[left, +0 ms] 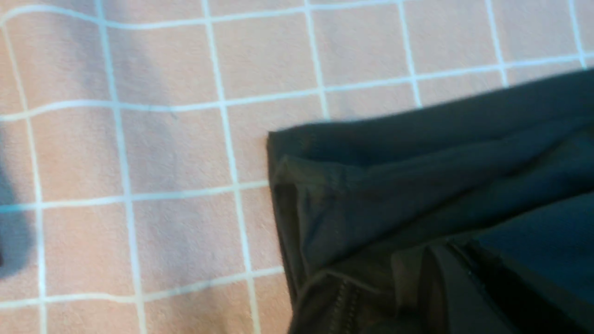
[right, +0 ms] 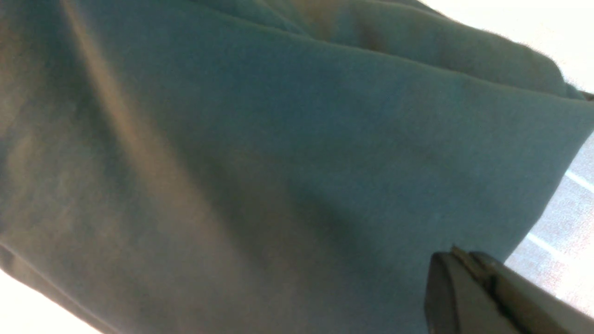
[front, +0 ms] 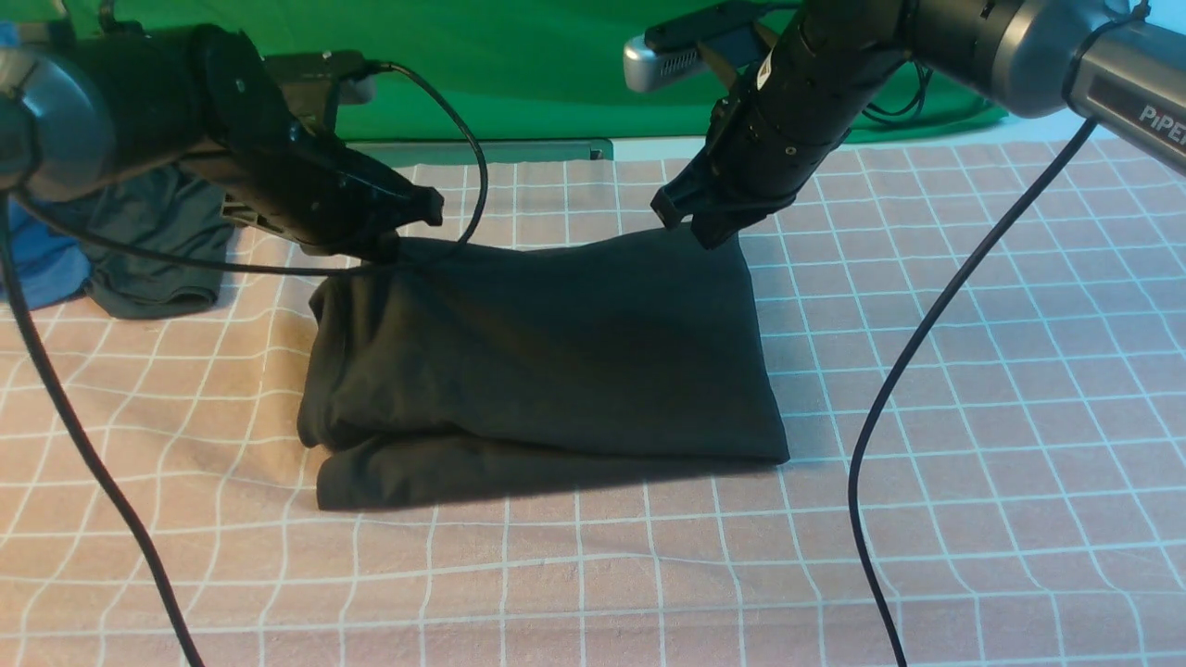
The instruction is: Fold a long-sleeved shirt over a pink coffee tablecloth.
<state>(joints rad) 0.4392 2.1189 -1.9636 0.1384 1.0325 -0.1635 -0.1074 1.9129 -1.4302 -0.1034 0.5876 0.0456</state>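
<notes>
Pink coffee tablecloth (front: 593,593) lies bare nearest the camera; left gripper (front: 408,227) and right gripper (front: 695,218), both closed, pinch the far corners of the folded long-sleeved shirt (front: 547,352) at mid-cloth; uneven lifting could spill the loose left layers; open room right and front, grey garment (front: 157,250) crowds left.

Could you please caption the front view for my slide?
Both grippers pinch the folded long-sleeved shirt's far corners on the pink coffee tablecloth.
</notes>
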